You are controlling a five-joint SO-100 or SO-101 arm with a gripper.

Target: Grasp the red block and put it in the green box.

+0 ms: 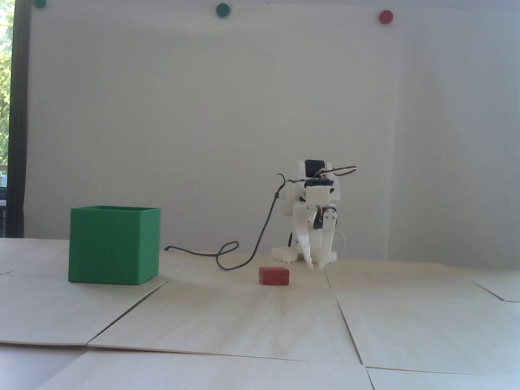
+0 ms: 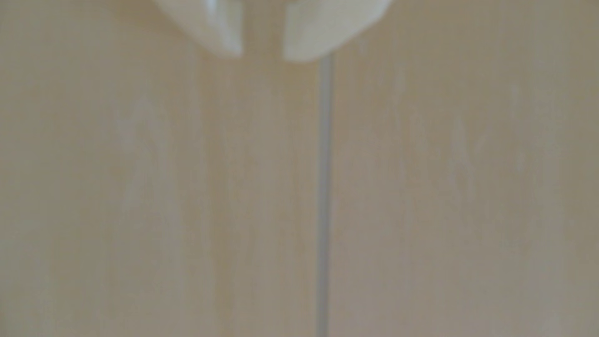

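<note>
The red block lies flat on the pale wooden table in the fixed view, near the middle. The green box stands to its left, open rim up, well apart from the block. My white gripper points down at the table just behind and to the right of the block, not touching it. Its fingertips stand a small gap apart with nothing between them. In the wrist view the gripper enters from the top edge, with bare table showing in the narrow gap. Neither the block nor the box appears in the wrist view.
A black cable loops over the table between the box and the arm's base. Seams run between the table's wooden panels. Round green and red dots sit high on the white wall.
</note>
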